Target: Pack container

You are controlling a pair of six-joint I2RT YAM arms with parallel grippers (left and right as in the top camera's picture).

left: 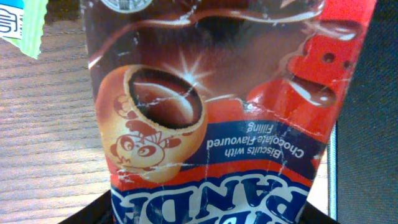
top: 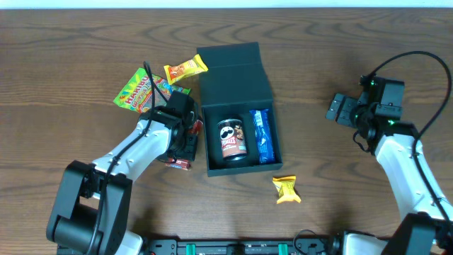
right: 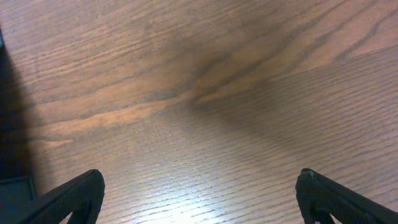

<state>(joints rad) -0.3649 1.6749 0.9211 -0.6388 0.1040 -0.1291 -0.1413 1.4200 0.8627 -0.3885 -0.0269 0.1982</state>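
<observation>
The container (top: 228,64) sits near the middle of the worktop (top: 333,177) with its lid tipped back toward the far edge. The right end effector (right: 199,193) hangs over bare wood well to the right of it, fingers spread wide. The left end effector (top: 182,145) is just beside the container's left wall, over a red biscuit packet (left: 217,112) that fills the left wrist view. Whether it is pinching the packet cannot be told. A green gummy bag (top: 138,92) lies farther left on the worktop. Inside the container a small crisp can (top: 233,139) lies next to a blue packet (top: 263,136) along the right wall. An orange-yellow packet (top: 185,69) rests near the lid's left corner, and a small yellow sweet (top: 286,189) lies in front of the container's right corner.
</observation>
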